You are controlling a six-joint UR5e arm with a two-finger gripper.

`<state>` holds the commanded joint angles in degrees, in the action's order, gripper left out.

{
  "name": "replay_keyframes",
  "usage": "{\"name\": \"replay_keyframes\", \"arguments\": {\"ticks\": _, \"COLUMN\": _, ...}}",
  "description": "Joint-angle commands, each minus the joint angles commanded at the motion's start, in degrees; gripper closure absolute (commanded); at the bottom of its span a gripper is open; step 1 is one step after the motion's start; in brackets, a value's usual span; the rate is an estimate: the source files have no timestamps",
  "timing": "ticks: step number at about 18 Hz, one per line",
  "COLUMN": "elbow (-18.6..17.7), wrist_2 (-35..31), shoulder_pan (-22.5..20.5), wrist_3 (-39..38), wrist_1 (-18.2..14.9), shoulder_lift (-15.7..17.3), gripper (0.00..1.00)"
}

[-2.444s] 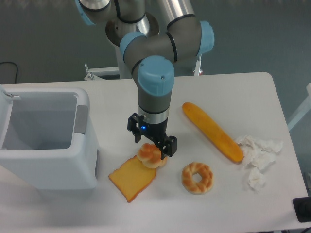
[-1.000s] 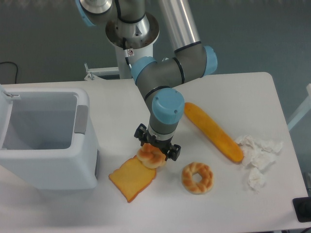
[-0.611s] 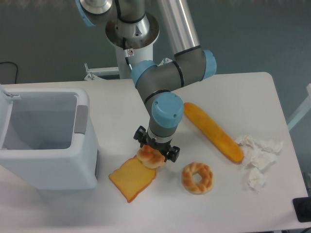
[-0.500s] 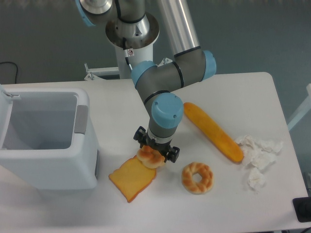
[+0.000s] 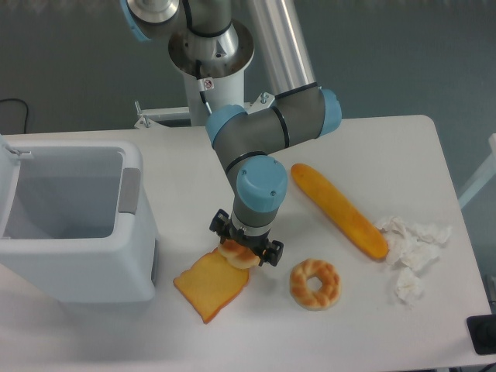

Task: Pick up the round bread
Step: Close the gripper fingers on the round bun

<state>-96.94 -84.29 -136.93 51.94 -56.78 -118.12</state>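
The single fixed camera looks down on the white worktop (image 5: 372, 147). Compared with the earlier pictures, the arm has dropped lower and swung a little toward seven o'clock, so the tool (image 5: 245, 242) now sits down around the round bread (image 5: 239, 253), with a dark finger showing on either side of the bun. Before, more of the bun's top was visible; now the wrist hides most of it and only its near edge peeks out. Whether the fingers press firmly on the bun's sides I cannot tell from this angle. My reading is that the approach is done; the lift is not yet made.

The bun rests on the far corner of the toast slice (image 5: 209, 284), just at the one o'clock end of it, so a lift could nudge the slice.

Counting: one round bread, one toast slice, one ring-shaped bread (image 5: 315, 284) at four o'clock from the tool, one long baguette (image 5: 339, 210) at two o'clock, one heap of crumpled paper (image 5: 411, 252) at three o'clock, and one white bin (image 5: 74, 221) at nine o'clock.
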Motion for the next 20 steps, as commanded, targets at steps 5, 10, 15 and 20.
{"name": "replay_keyframes", "arguments": {"ticks": 5, "elbow": 0.0, "wrist_2": -1.8, "shoulder_pan": 0.4, "wrist_3": 0.0, "wrist_1": 0.2, "shoulder_lift": -0.6, "gripper": 0.00}}
{"name": "replay_keyframes", "arguments": {"ticks": 10, "elbow": 0.0, "wrist_2": -1.9, "shoulder_pan": 0.5, "wrist_3": -0.2, "wrist_1": 0.4, "shoulder_lift": -0.7, "gripper": 0.00}}
{"name": "replay_keyframes", "arguments": {"ticks": 15, "elbow": 0.2, "wrist_2": -2.1, "shoulder_pan": 0.8, "wrist_3": -0.3, "wrist_1": 1.2, "shoulder_lift": -1.1, "gripper": 0.08}}
{"name": "replay_keyframes", "arguments": {"ticks": 20, "elbow": 0.1, "wrist_2": -2.5, "shoulder_pan": 1.0, "wrist_3": -0.3, "wrist_1": 1.8, "shoulder_lift": -1.1, "gripper": 0.15}}
